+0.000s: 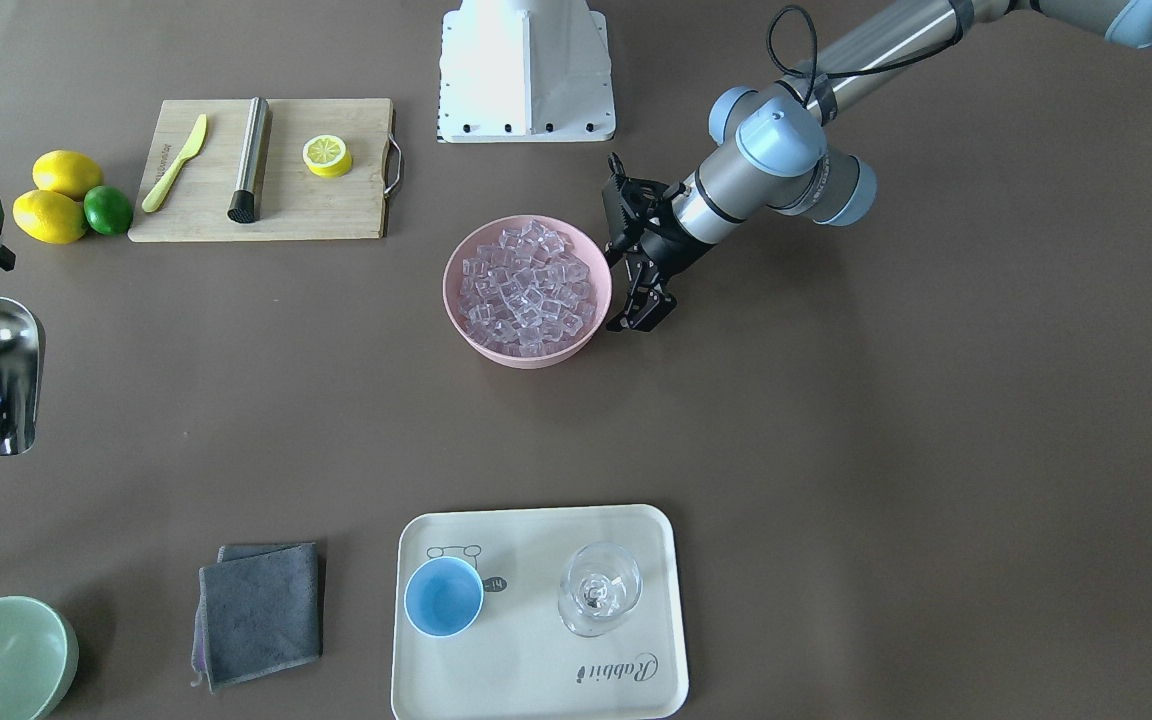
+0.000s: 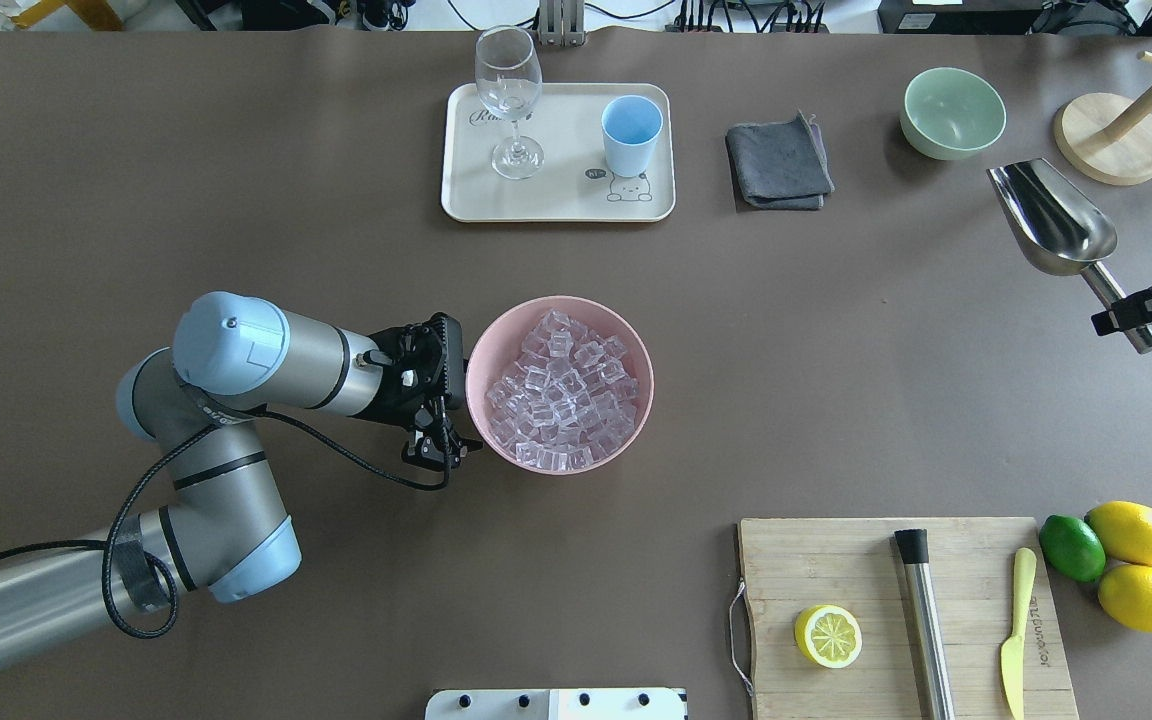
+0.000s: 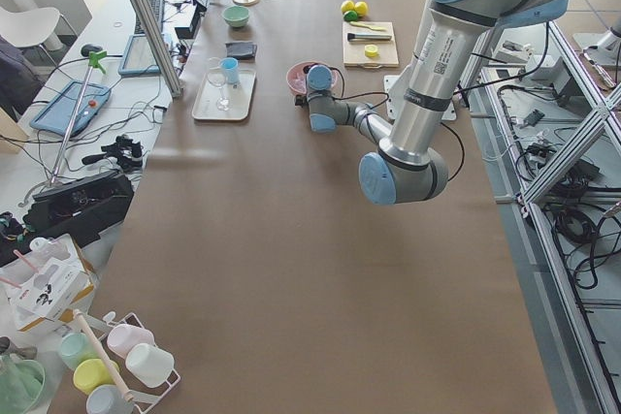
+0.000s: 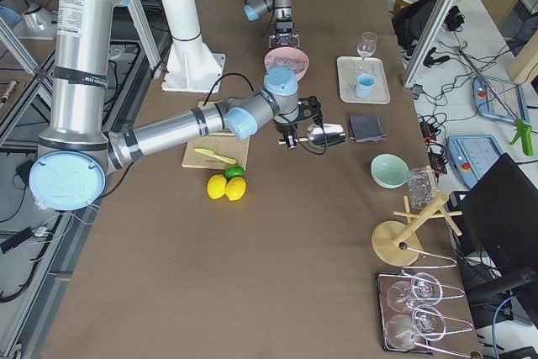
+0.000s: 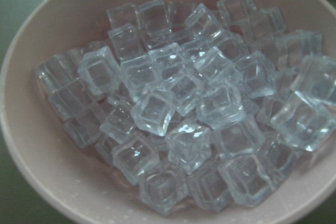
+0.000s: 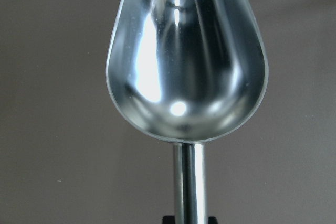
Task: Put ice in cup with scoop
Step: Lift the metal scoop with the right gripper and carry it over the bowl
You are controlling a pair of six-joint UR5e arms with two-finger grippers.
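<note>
The right hand (image 2: 1136,310) is clenched on the short handle of the scoop (image 2: 1054,218) and holds it clear of the surface. The trough is empty. The scoop's long axis runs from the hand forward and slightly to the left, with the open mouth facing away from the robot.

The ice (image 2: 561,390) fills the pink bowl (image 2: 472,372), well apart from this hand, to its left and somewhat back toward the base. The mouth therefore does not face the ice, so reorientation is likely required before the dip.

The cup (image 2: 631,135) stands on the tray (image 2: 556,205), forward and left of the hand.

The left hand (image 2: 441,445) sits just beside the bowl rim. It is open and empty.
</note>
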